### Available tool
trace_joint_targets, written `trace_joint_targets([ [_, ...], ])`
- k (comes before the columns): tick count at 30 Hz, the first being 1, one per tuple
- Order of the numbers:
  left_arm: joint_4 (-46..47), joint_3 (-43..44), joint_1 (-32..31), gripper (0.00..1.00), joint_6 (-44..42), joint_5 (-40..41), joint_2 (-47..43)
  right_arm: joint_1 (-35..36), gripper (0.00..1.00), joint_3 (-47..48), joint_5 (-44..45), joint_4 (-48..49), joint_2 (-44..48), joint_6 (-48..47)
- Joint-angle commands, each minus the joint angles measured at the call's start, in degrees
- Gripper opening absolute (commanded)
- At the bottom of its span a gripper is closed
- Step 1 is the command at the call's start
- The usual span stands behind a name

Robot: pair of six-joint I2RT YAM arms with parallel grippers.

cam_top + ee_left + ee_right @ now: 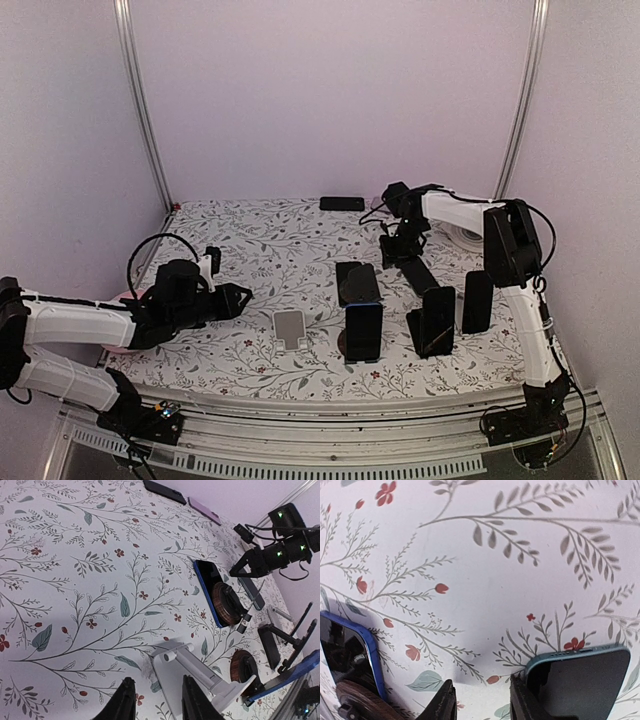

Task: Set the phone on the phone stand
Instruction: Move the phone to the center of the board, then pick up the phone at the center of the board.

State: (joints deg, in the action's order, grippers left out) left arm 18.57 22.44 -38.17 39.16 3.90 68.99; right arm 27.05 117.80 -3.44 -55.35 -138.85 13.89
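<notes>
**Right gripper**: jaws partly apart, holding nothing, low over the table. The phone lies flat just beside one finger, outside the gap. Centre both fingers across its long edges before closing.

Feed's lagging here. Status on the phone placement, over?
Left gripper open, empty, near bare white stand. Right gripper open beside teal-edged phone, not gripping. Nothing blocks the stand.
</notes>
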Motion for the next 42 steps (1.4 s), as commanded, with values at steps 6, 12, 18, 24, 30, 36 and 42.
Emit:
trace_joint_targets([
  [6, -1.15, 0.63, 0.66, 0.33, -0.69, 0.92, -1.61, -0.59, 0.62, -3.80, 4.30, 7.21, 8.59, -6.56],
  [12, -1.52, 1.08, 0.64, 0.34, -0.89, 0.89, -1.82, -0.77, 0.77, -9.31, 8.77, 11.10, 13.09, -7.37],
  [18, -1.69, 1.21, 0.64, 0.34, -1.10, 0.81, -2.01, -0.96, 1.00, -16.60, 15.83, 16.25, 17.02, -8.60],
  [24, -1.83, 1.21, 0.64, 0.34, -1.14, 0.80, -2.02, -3.97, 0.99, -19.07, 8.42, 16.68, 17.19, -7.98],
  [30, -1.63, 1.20, 0.64, 0.35, -1.19, 0.84, -1.71, -5.31, 0.99, -18.26, 4.29, 13.96, 15.76, -8.42],
  [36, -1.34, 1.05, 0.65, 0.35, -1.16, 0.72, -1.45, -6.27, 0.99, -19.23, 3.69, 13.46, 14.43, -8.41],
  [42, -1.39, 0.53, 0.73, 0.35, -1.01, 1.15, -1.68, -6.57, 0.99, -19.27, 1.11, 12.87, 13.01, -11.44],
])
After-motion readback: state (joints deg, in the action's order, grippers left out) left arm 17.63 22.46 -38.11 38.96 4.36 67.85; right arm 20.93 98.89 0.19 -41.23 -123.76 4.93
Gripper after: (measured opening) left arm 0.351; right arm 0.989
